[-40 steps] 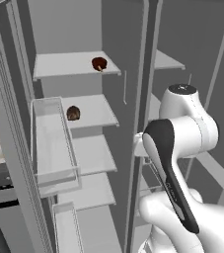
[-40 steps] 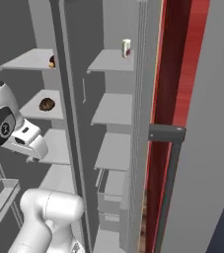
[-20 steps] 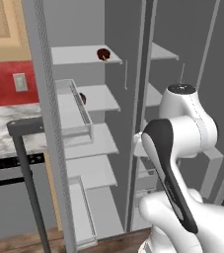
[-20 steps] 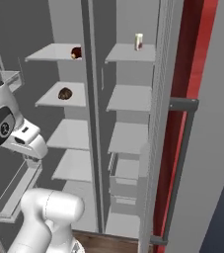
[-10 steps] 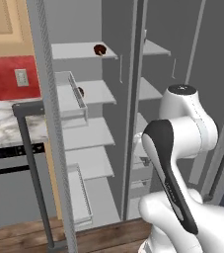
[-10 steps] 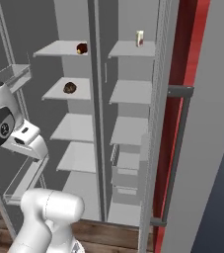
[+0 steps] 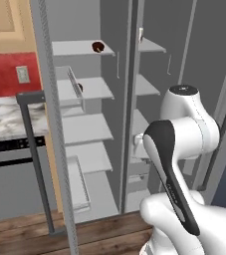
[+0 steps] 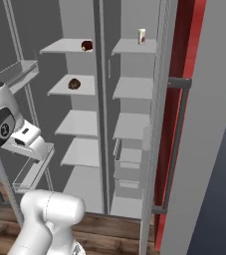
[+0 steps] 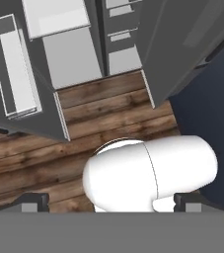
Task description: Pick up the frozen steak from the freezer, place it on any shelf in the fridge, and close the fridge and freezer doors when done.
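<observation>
Hand: the hand (image 9: 111,201) is spread wide and empty, aimed down at the brown wooden plank floor (image 9: 108,108); I judge this a tucked travel pose.
Doors: the tall grey left door (image 7: 49,99) and right door (image 8: 209,149), each with a dark bar handle, stand open on either side of the hand, so both compartments are reachable.
Steak: the small dark red-brown frozen steak (image 7: 98,46) lies untouched on the pale grey top shelf (image 7: 74,48) of the left compartment, probably the freezer. It is well above and ahead of the hand.
Next: a high reach.

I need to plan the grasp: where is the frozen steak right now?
In both base views the frozen steak sits on the top shelf of the left-hand compartment, near its right end by the centre divider, one shelf above the round brown item.
</observation>
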